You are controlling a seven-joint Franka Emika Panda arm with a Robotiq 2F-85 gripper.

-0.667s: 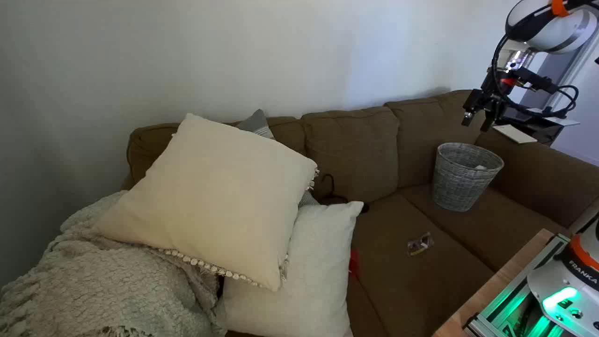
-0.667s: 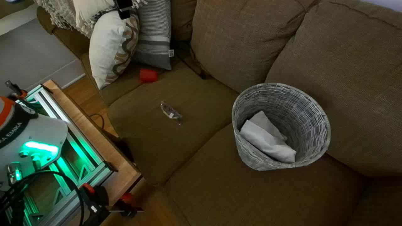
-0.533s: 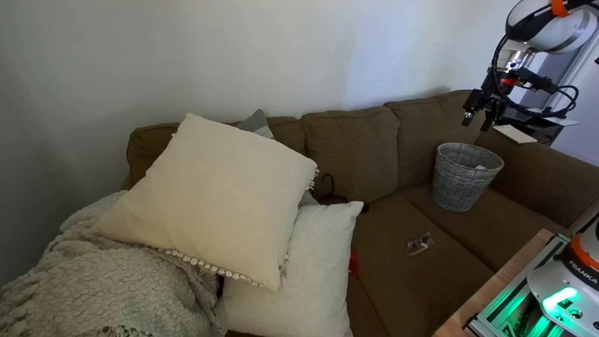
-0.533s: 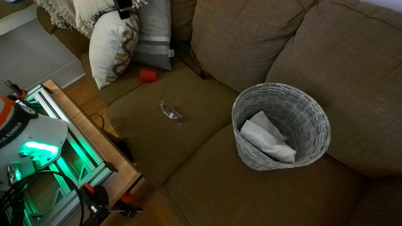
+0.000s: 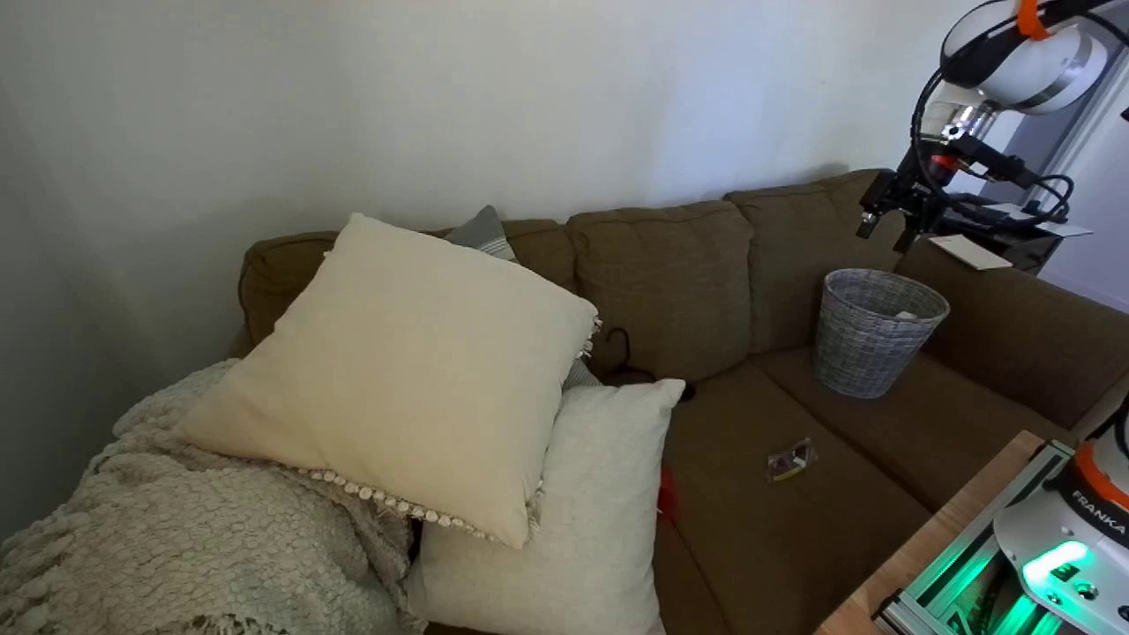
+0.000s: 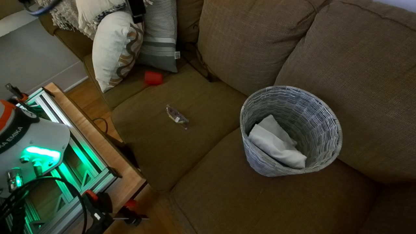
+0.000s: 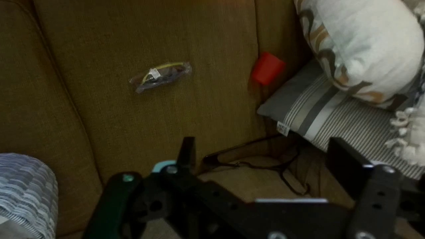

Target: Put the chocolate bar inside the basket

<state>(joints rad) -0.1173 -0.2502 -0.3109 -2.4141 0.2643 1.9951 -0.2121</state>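
Note:
The chocolate bar is a small dark packet in clear glinting wrap with a yellow edge and a white label. It lies flat on the brown seat cushion and also shows in an exterior view and the wrist view. The basket is a round grey woven bin standing upright on the couch; its wall also shows in an exterior view and at the wrist view's left edge. My gripper is open and empty, high above the couch. In the wrist view its fingers are wide apart, with the packet beyond them.
A white cloth-like item lies in the basket. A red cup lies near the striped pillow. A dark hanger lies against the backrest. Large pillows fill one couch end. The robot's wooden table fronts the couch.
The arm and gripper have moved slightly left and down in an exterior view. The packet and the basket have not moved.

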